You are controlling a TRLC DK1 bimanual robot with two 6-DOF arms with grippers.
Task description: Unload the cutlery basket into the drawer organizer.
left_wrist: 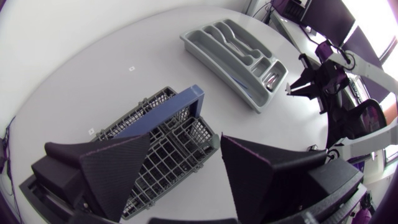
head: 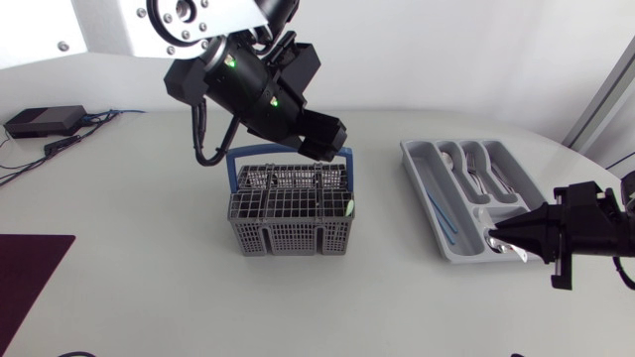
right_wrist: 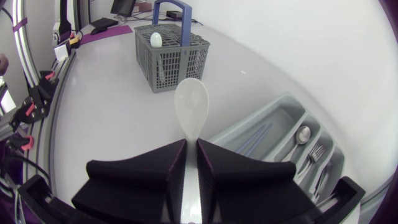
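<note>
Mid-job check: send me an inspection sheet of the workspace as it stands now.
Surface: pale table, smooth and even.
Job's things: grey cutlery basket upright mid-table, a white rounded piece standing in it; drawer organizer on the right arm's side holds spoons, forks and blue sticks.
Clutter: dark mat on the left arm's side; black box at the far left corner.
Grippers: left pincer open, above the basket; right pincer shut on a white spoon, close to the organizer.
Cables: leads run from the black box across the table's corner.
Surroundings: monitors and an office chair beyond the table.
</note>
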